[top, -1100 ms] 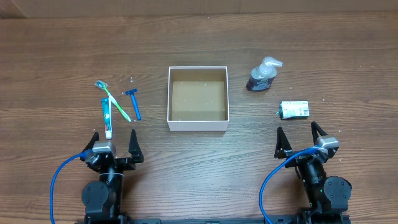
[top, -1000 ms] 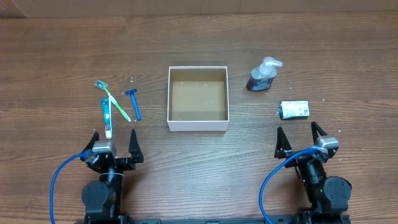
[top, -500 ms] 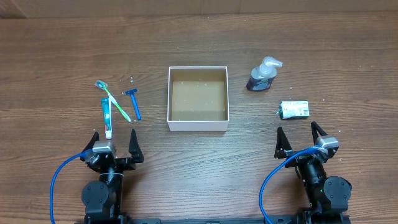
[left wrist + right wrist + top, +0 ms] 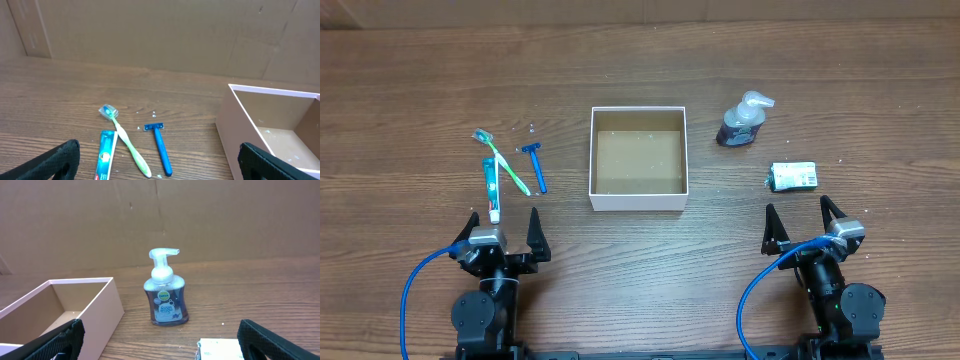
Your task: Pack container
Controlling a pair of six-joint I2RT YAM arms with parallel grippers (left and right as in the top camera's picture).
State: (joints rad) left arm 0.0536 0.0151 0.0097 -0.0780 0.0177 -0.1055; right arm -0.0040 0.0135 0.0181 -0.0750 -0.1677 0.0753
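Note:
The container [image 4: 591, 160] is a square white-walled box with a brown floor, empty, at the table's middle; it shows in the left wrist view [image 4: 235, 125] and the right wrist view [image 4: 102, 310]. Left of it lie a toothpaste tube [image 4: 492, 189], a green toothbrush [image 4: 506, 163] and a blue razor [image 4: 535, 167]. Right of it stand a soap pump bottle [image 4: 742, 120] and a small white-and-green packet [image 4: 793, 176]. My left gripper [image 4: 501, 231] is open and empty, near the toothpaste tube's end. My right gripper [image 4: 802, 226] is open and empty, below the packet.
Brown cardboard walls stand behind the wooden table [image 4: 640, 250]. Blue cables loop beside both arm bases at the front edge.

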